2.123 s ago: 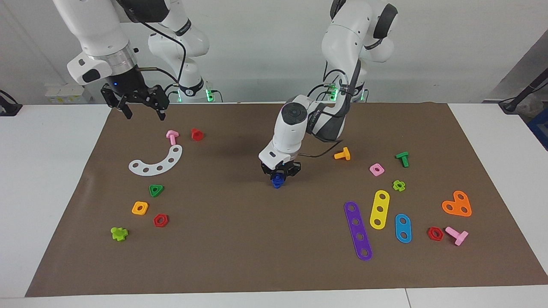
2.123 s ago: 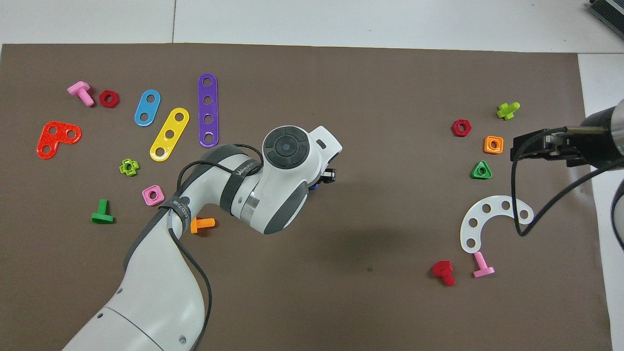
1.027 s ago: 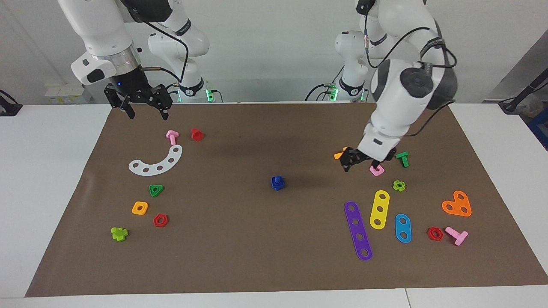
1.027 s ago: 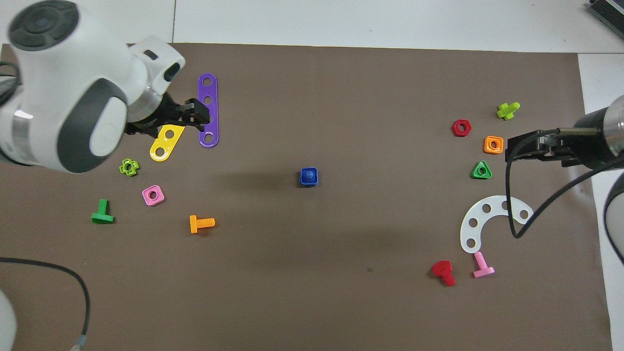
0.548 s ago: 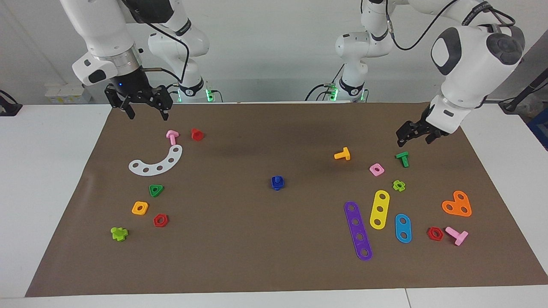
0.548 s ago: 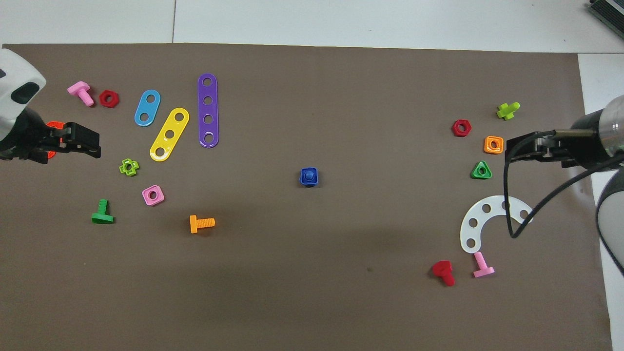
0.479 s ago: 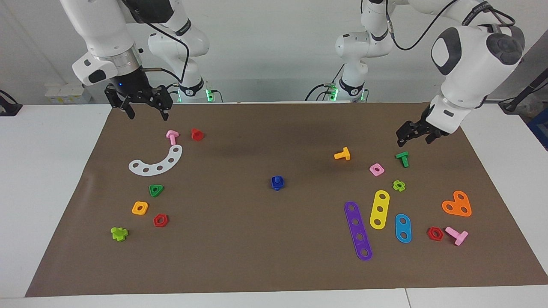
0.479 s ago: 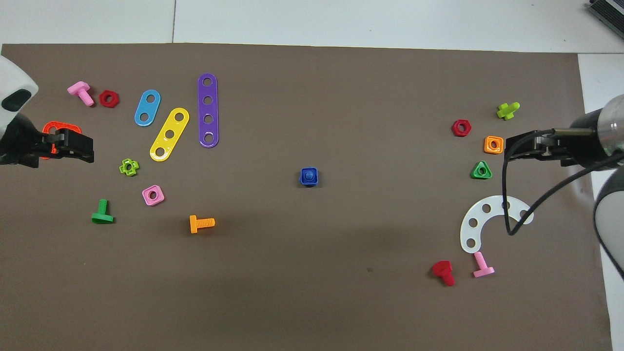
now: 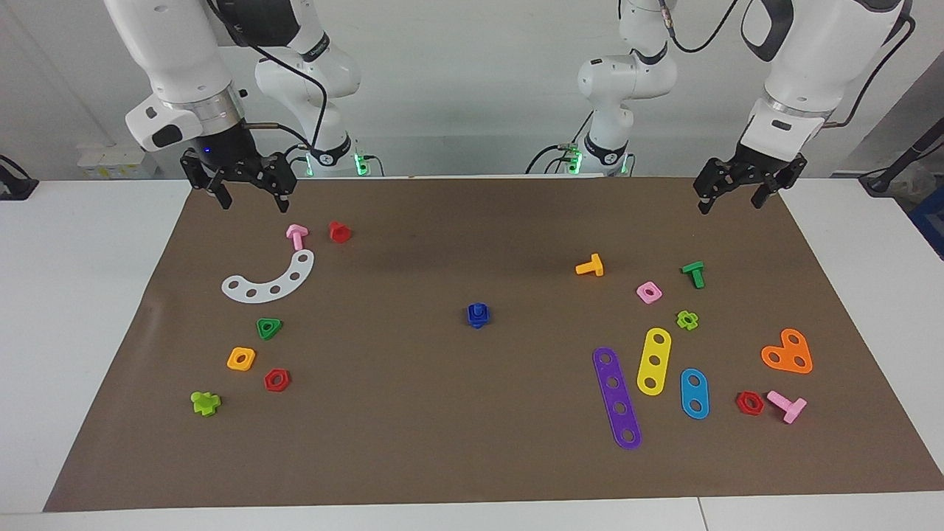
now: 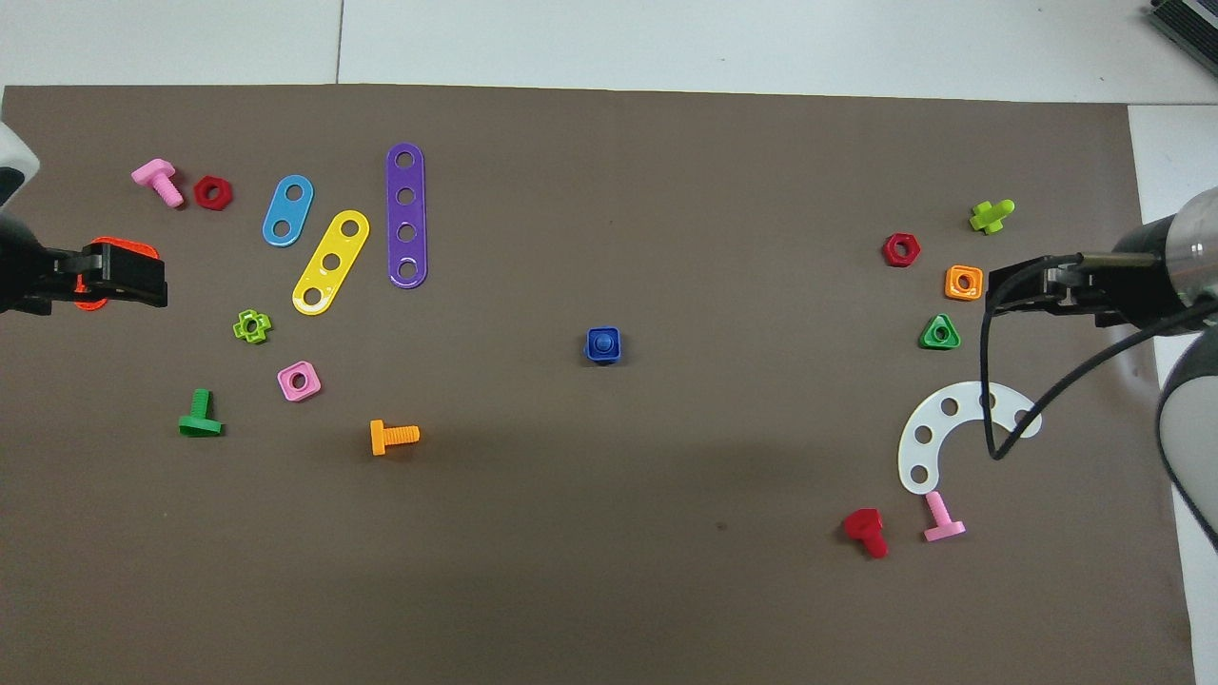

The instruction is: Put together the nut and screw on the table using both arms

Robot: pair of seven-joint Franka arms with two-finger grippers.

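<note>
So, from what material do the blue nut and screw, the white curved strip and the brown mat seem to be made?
The nut and the screw, joined at mid-mat, look like moulded plastic: saturated blue, smooth, rounded edges. The white curved strip looks like thin flat plastic with punched holes, slightly translucent perhaps. The brown mat looks matte, like paper or thin felt; which one I cannot tell.

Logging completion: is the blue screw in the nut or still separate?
In. The screw stands through the nut mid-mat; both grippers, left and right, are open and raised away.
</note>
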